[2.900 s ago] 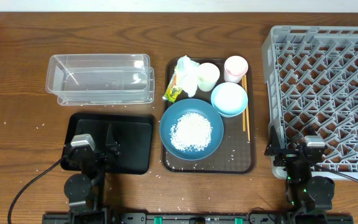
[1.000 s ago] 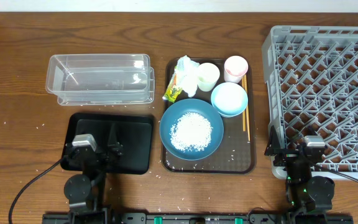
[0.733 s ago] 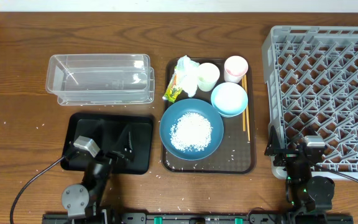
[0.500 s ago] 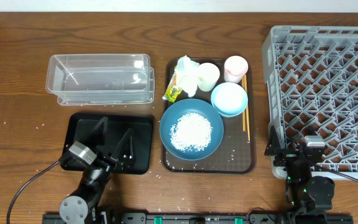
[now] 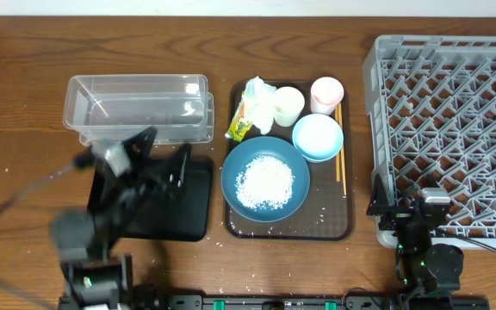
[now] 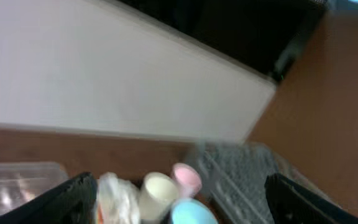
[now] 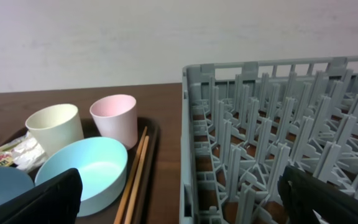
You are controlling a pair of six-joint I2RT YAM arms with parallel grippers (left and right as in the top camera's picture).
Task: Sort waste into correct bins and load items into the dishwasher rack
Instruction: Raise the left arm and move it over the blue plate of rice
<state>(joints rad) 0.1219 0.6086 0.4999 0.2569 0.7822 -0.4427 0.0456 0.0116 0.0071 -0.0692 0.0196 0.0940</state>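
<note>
Left gripper gapes, empty; right gripper is parted too. The tissue sits ahead-right of the left one, well apart. It looks light, soft and crushable: pinch its raised crumple, clear of the cup.

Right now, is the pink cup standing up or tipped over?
Upright: the pink cup stands on its base, open mouth facing up.

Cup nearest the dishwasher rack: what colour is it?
Pale pink. The cup shows best in the right wrist view.
</note>
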